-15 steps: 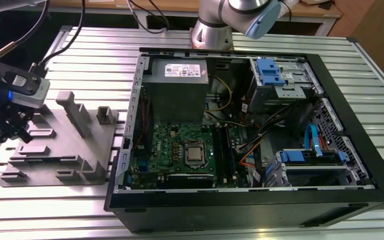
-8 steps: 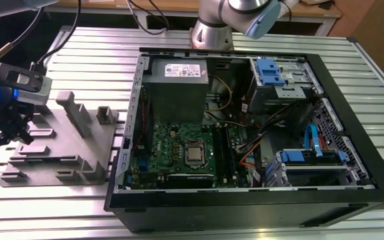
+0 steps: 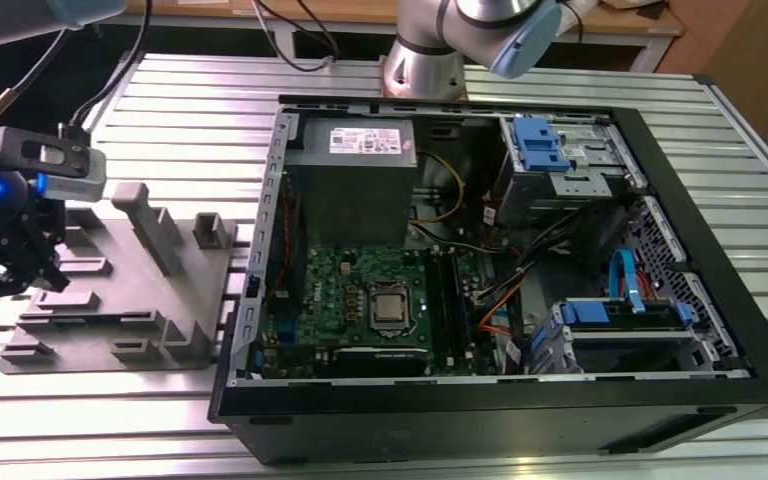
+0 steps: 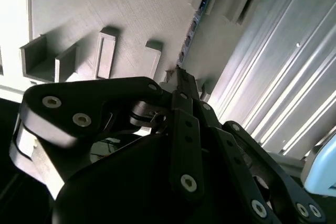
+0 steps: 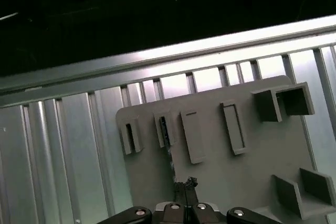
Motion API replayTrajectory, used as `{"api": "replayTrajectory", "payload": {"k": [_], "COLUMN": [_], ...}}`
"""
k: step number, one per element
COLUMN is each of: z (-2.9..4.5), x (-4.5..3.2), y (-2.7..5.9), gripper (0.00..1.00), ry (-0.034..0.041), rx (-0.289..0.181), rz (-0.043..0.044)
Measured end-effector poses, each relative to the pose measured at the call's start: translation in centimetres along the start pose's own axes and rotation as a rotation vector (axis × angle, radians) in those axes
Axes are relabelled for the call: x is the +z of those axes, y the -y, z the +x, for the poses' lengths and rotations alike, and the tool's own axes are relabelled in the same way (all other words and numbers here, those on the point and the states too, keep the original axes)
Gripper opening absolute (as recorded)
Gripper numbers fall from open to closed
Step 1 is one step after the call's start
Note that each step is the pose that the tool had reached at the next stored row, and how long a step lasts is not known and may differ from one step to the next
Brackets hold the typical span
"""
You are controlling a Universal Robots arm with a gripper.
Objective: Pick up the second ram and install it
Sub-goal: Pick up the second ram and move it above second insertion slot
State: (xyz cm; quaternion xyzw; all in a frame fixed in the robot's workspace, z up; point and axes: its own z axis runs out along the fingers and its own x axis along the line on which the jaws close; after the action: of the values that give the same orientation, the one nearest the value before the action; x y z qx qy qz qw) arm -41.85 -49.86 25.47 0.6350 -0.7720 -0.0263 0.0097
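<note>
Grey plastic forms the slotted holder (image 3: 131, 300), which lies on the ribbed aluminium worktop (image 3: 491, 75) in the exterior view. It sits just beside the open computer case (image 3: 758, 330), on the exterior view's left. The hand (image 3: 27, 262) hangs low over the slotted holder's outer edge, well apart from the green motherboard (image 3: 351, 290). Room around it looks generous, and the holder's own raised slot walls are the nearest obstacles.

In the second wrist view the second ram (image 4: 195, 22) stands on edge in the slotted holder. The hand (image 4: 180, 77) seems closed on its near end, though the contact itself is hard to make out. Pinched so near one end, the stick could tilt and bind in its slots, or slide from the grip. If the slotted holder is not fastened down, it might lift too.

In the first wrist view the second ram (image 5: 170, 163) runs as a thin dark line from a slot to the hand (image 5: 185, 186), above smooth, probably slippery plastic.
</note>
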Motion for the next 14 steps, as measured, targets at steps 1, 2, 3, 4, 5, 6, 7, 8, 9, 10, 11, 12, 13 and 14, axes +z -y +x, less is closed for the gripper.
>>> {"api": "replayTrajectory", "payload": {"k": [1,2,3,4,5,6,7,8,9,10,11,12,13,14], "z": [0.00,0.00,0.00,0.00,0.01,0.01,0.01,0.01,0.01,0.01,0.01,0.01,0.01,0.01], "x": [0.07,0.15,0.21,0.28,0.35,0.42,0.48,0.52,0.52,0.52,0.52,0.53,0.54,0.59], "y": [0.00,0.01,0.01,0.01,0.02,0.02,0.03,0.03,0.03,0.03,0.03,0.03,0.03,0.03], "gripper": [0.07,0.07,0.07,0.07,0.07,0.07,0.07,0.07,0.07,0.07,0.07,0.07,0.07,0.07], "ry": [-0.0010,-0.0019,-0.0029,-0.0038,-0.0048,-0.0058,-0.0067,-0.0076,-0.0081,-0.0082,-0.0082,-0.0081,-0.0081,-0.0079], "rx": [-0.020,-0.038,-0.056,-0.073,-0.091,-0.109,-0.127,-0.144,-0.152,-0.152,-0.152,-0.153,-0.153,-0.153], "rz": [-0.0004,-0.0006,-0.0010,-0.0013,-0.0016,-0.0019,-0.0023,-0.0027,-0.0030,-0.0029,-0.0030,-0.0029,-0.0028,-0.0026]}}
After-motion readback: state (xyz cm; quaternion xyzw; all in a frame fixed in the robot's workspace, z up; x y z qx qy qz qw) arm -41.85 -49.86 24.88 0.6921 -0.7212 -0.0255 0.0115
